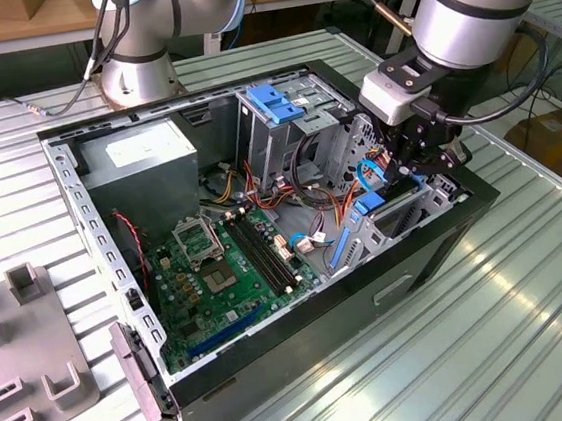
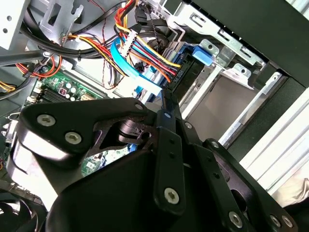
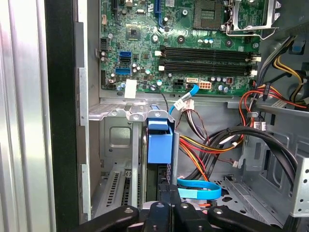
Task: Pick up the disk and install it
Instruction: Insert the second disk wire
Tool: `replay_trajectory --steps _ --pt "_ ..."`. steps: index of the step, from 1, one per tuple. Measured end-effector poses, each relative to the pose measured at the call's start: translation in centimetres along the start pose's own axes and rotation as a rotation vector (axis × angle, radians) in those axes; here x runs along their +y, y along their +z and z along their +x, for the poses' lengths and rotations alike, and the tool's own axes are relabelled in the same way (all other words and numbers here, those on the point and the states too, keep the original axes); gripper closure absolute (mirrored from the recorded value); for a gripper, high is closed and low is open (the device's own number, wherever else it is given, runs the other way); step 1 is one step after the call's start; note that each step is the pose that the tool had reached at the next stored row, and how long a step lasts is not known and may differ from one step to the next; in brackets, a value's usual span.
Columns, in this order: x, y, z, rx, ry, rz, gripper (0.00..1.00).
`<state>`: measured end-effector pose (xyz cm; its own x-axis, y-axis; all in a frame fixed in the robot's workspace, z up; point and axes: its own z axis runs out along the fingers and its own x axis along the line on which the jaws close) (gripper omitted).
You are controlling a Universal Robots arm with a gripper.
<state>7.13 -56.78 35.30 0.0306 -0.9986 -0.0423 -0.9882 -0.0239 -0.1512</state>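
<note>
The disk (image 1: 386,204) stands on edge in a metal bay at the open computer case's side, on the exterior view's right. Its blue plastic frame (image 3: 159,144) and dark end (image 2: 186,72) show in both wrist views, set between the bay's metal rails. My gripper (image 1: 409,169) hangs straight over that bay. Its black fingers are shut together, and their tips (image 2: 166,99) sit at the disk's near end (image 3: 161,176). I cannot tell whether they touch it. Nothing shows between the fingers (image 3: 165,205).
A blue latch piece (image 1: 275,101) tops the metal cage beside the bay. Bundled coloured wires and a blue flat cable (image 3: 198,191) crowd the space next to the disk. The green motherboard (image 1: 222,267) and grey power box (image 1: 140,160) fill the case's other half.
</note>
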Motion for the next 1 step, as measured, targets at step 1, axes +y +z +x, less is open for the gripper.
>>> replay_trajectory --steps 1 --pt "0.0 -0.01 0.0 0.0001 0.0 0.0 0.9"
